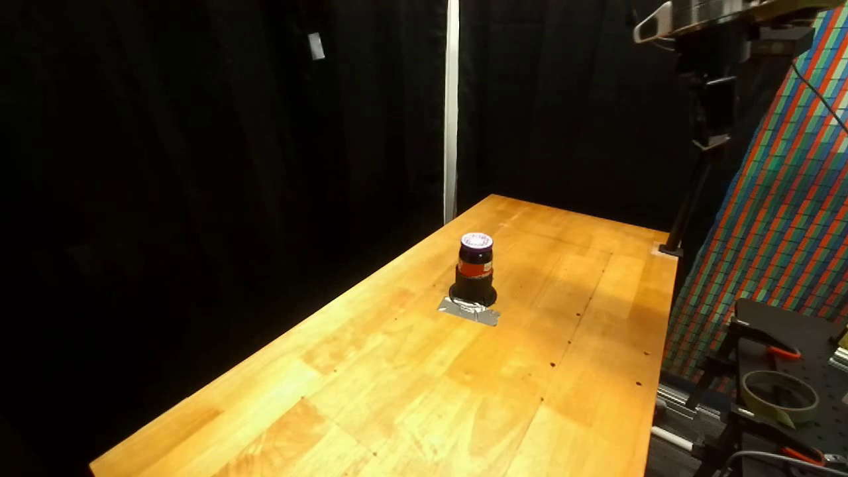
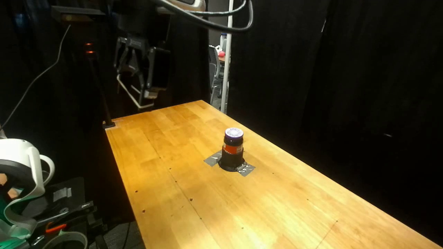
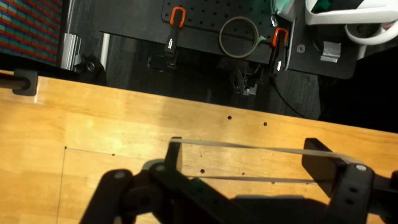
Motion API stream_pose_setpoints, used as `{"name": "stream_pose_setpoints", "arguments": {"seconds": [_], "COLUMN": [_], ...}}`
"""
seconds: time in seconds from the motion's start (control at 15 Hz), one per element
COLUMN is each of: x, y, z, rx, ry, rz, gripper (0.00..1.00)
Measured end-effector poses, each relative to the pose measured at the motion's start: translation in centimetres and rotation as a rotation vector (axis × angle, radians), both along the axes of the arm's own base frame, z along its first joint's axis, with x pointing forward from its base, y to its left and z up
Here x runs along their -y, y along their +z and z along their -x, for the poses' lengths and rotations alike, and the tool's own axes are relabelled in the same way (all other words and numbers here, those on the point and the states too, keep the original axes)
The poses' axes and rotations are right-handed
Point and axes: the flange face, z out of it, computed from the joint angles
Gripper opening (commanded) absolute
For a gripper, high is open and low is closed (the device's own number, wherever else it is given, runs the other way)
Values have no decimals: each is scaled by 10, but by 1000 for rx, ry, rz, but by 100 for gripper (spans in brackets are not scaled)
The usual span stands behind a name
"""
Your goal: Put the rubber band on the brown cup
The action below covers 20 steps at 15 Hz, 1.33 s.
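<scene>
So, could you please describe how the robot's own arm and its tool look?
In an exterior view, the arm shows a whitish shell, with a thick dark cable looping near it. The tool is mostly black, with blocky fingers and pale round pins at its joints.

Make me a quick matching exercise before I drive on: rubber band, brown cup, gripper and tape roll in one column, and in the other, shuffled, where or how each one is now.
Column 1
1. Rubber band
2. Brown cup
3. Gripper
4. Tape roll

Column 2
A. Open, raised clear of the wooden table
B. Lying on the black side surface past the table's edge
C. Pale, stretched across the two fingers
D. Standing upright, striped orange-red round its middle

Right pairs: 1-C, 2-D, 3-A, 4-B
</scene>
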Motion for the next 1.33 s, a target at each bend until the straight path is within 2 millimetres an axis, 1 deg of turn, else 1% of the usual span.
{"name": "stream_pose_setpoints", "arguments": {"seconds": [0.13,0.27,0.4,0.53,0.73,0.93,1.13,1.33], "x": [-31,-57,-75,-88,-102,-111,-113,-111], "y": [-8,-18,-31,-43,-63,-84,-107,-128], "z": [-24,-49,-72,-95,-130,-158,-181,-201], "rx": [11,38,48,63,144,239,318,377], "ry": [-4,-15,-17,-24,-55,-90,-107,-119], "rz": [42,68,70,60,31,-1,0,18], "gripper": [100,100,100,100,100,100,100,100]}}
